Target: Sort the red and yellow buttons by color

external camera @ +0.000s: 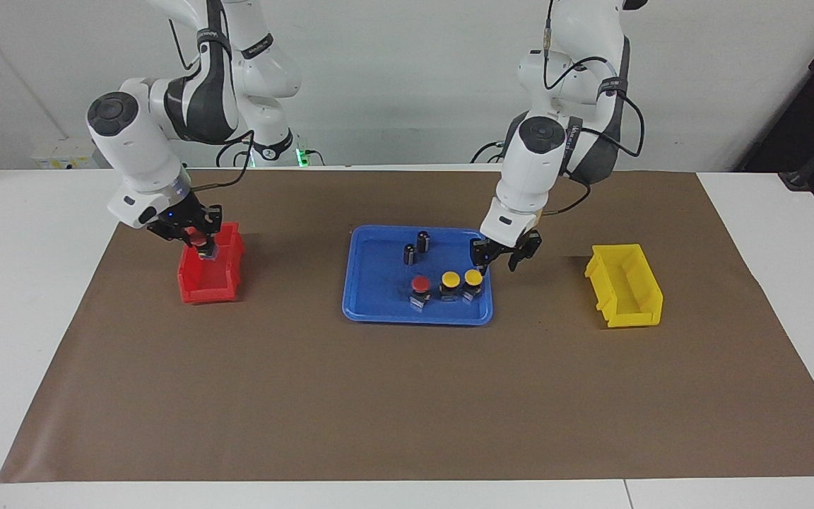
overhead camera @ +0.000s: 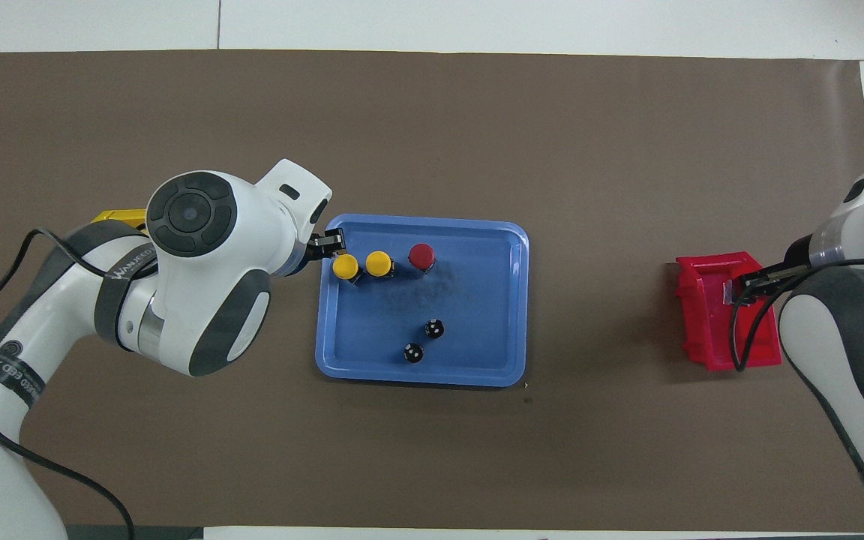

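The right gripper (external camera: 198, 242) hangs over the red bin (external camera: 210, 274), clenched on a red button (external camera: 198, 241) whose cap shows between the fingers. In the overhead view this gripper (overhead camera: 739, 289) is over the bin's interior (overhead camera: 702, 315), with the arm covering part of the bin.

The left gripper (external camera: 504, 253) hangs with its fingers spread apart and holding nothing, above the edge of the blue tray (external camera: 379, 311) at the left arm's end, just beside the yellow buttons. In the overhead view its tips (overhead camera: 327, 244) show at the tray's rim (overhead camera: 432, 379), next to the outer yellow button (overhead camera: 345, 266).

Legible writing: a grey band on the left arm's forearm carries a maker's wordmark in the overhead view (overhead camera: 128, 259); its letters cannot be read with certainty.

Count, tray contents:
- Yellow buttons: two, the outer one (external camera: 474, 278) and the inner one (external camera: 451, 281), side by side and close together; inner one also at (overhead camera: 379, 263).
- Red buttons: one on the tray (external camera: 420, 285), beside the inner yellow button toward the right arm's end (overhead camera: 422, 256); a second is in the right gripper.
- Dark cylinders: two (external camera: 410, 254) (external camera: 422, 241), standing nearer to the robots than the row of buttons; seen from above at (overhead camera: 435, 328) and (overhead camera: 413, 352).

Count, bins: one red bin toward the right arm's end of the table; one yellow bin (external camera: 624, 285) toward the left arm's end, largely hidden under the left arm in the overhead view (overhead camera: 113, 217). Both stand on the brown mat (external camera: 407, 410).
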Available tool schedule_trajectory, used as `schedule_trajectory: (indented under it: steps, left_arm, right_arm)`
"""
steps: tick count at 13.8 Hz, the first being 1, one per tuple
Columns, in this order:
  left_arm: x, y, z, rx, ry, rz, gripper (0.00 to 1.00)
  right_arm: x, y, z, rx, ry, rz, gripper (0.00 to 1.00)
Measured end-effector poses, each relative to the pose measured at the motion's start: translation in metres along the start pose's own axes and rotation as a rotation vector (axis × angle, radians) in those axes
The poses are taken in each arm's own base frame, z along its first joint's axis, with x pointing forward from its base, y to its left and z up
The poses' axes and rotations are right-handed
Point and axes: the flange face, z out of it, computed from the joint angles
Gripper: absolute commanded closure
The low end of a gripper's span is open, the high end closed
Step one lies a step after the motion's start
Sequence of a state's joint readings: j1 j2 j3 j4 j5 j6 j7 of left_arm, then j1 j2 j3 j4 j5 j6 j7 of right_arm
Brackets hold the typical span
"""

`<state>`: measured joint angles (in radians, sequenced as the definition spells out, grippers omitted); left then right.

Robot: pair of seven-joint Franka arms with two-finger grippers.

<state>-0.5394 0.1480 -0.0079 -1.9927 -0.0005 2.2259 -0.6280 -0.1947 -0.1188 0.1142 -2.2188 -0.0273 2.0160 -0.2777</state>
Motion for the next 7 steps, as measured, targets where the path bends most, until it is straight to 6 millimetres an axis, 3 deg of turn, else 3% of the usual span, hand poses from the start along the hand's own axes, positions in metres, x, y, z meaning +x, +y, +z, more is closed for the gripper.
schedule_trajectory:
  steps: [3,7]
  left_arm:
    - [-0.008,0.017,0.019,-0.001,-0.003,-0.001,0.32]
    - [-0.014,0.019,0.03,0.01,-0.019,0.005,0.32]
  right_arm:
    - [-0.012,-0.001,0.009,-0.003,0.003,-0.016,0.87]
    - [-0.026,0.013,0.042,-0.008,0.028,-0.03,0.87]
